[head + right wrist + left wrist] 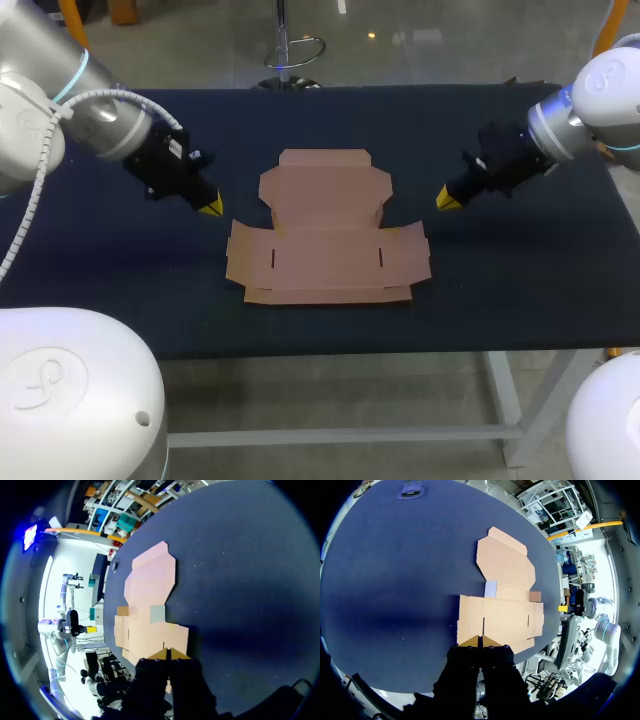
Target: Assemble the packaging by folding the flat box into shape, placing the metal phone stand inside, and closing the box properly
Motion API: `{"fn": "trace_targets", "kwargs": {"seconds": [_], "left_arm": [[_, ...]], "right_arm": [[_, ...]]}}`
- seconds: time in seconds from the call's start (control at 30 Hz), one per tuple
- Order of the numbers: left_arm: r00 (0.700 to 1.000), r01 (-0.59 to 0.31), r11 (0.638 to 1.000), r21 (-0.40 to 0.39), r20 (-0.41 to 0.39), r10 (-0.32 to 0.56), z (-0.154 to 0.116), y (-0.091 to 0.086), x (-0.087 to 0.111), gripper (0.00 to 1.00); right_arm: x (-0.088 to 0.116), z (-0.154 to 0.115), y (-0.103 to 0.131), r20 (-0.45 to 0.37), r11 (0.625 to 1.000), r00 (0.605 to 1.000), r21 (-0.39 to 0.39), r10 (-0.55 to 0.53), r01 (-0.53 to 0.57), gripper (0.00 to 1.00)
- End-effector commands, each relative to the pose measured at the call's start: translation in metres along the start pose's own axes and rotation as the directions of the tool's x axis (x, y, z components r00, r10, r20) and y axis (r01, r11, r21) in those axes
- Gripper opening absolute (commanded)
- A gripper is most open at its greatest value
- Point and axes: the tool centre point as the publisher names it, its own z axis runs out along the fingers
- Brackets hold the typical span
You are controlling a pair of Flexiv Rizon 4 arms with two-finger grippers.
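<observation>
From above, the flat box [328, 240] is lying unfolded in the middle of the dark table [120, 300]. Its narrower panel is pointing toward the far edge, and its wider panel, with a flap at each side, is lying toward the near edge. The left claw [210, 207] is hanging over the table just off the box's left side, apart from the cardboard. The right claw [445, 197] is doing the same off the box's right side. Each one is pointing inward at the box with its yellow tips pinched together and nothing between them.

In the left wrist view, that claw's two fingertips [470, 641] are meeting along a thin seam and gripping nothing. The box is lying flat on the table directly ahead of them, with its nearest flap just beyond the tips. The wide panel is coming first and the narrower one is stretching away past it, with a small greyish patch showing where the two join.

In the right wrist view, the tips [159, 654] are likewise pressing together and holding nothing. The box is lying flat just ahead, its near flap closest and the narrow panel reaching farther off across the table.
</observation>
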Motion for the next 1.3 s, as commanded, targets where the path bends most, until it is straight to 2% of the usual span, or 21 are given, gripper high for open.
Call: {"fn": "trace_targets", "kwargs": {"seconds": [0.03, 0.37, 0.73, 1.07, 1.3], "left_arm": [[1.000, -0.009, 0.998, 0.059, -0.024, 0.011, -0.009, 0.035, -0.007, 0.00], [0.999, 0.002, 0.998, 0.068, -0.042, 0.001, -0.005, 0.077, -0.010, 0.00], [0.996, 0.016, 0.998, 0.066, -0.083, -0.011, -0.001, 0.109, -0.015, 0.00], [0.993, 0.004, 0.999, 0.037, -0.121, 0.000, 0.010, 0.128, -0.024, 0.00], [0.989, -0.008, 1.000, 0.024, -0.147, 0.012, 0.019, 0.131, -0.025, 0.00]], "right_arm": [[-0.004, -0.008, -0.026, 0.001, 0.999, 1.000, -0.037, 0.002, -0.002, 0.00], [-0.024, -0.010, -0.066, -0.011, 0.999, 1.000, -0.021, 0.025, -0.025, 0.00], [-0.020, -0.020, -0.111, 0.007, 0.998, 1.000, -0.061, 0.012, -0.012, 0.00], [-0.024, -0.004, -0.120, -0.004, 0.999, 1.000, -0.039, 0.014, -0.014, 0.00], [-0.022, 0.010, -0.122, -0.013, 0.999, 1.000, -0.038, 0.015, -0.015, 0.00]]}}
